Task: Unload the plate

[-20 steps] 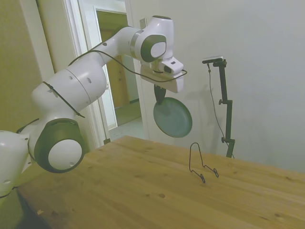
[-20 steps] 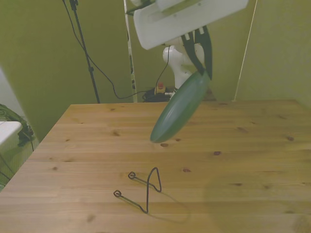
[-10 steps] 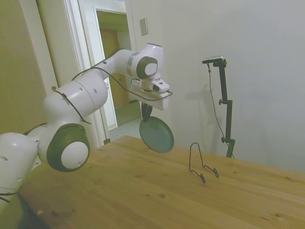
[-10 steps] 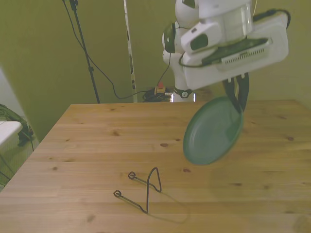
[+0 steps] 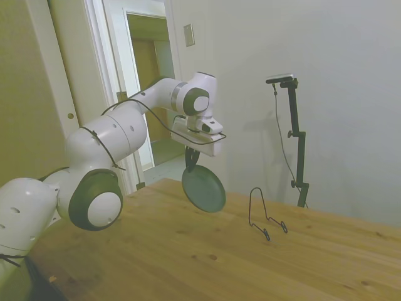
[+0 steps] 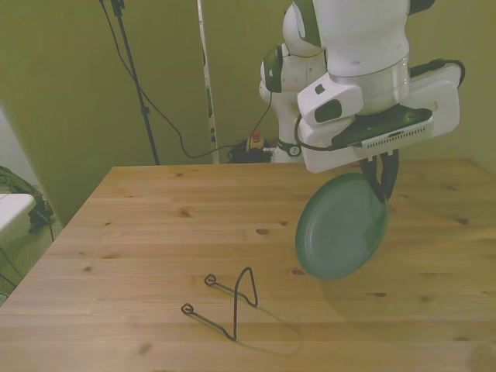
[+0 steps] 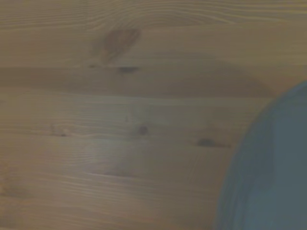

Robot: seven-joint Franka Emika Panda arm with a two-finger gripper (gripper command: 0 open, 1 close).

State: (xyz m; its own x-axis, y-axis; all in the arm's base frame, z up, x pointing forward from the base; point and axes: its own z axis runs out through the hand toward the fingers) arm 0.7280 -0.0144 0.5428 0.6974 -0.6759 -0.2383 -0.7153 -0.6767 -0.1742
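While the round, shallow, grey-green plate (image 5: 203, 188) hangs by its upper rim from the white arm's dark two-finger gripper (image 5: 191, 157), it stands nearly on edge in the air, clear of the pale wooden table (image 5: 207, 263). The fingers are clamped together on the plate's rim. In the front view the plate (image 6: 341, 226) sits low under the gripper (image 6: 384, 180), its concave face turned toward the room, its shadow falling on the boards just below. The thin black wire stand (image 6: 231, 301) is bare; taking the plate as the dial centre in the front view, the stand lies at about 8 o'clock, well apart. The wrist view shows only blurred wood grain and one curved grey edge of the plate (image 7: 268, 172).

Step in hand, as judged: the plate is off the stand and is carried toward a set-down spot on the table (image 6: 155, 232). The next move calls for lowering the plate until its bottom rim meets the wood, tilting it flat, then parting the fingers. Release while tilted risks a roll or clatter.
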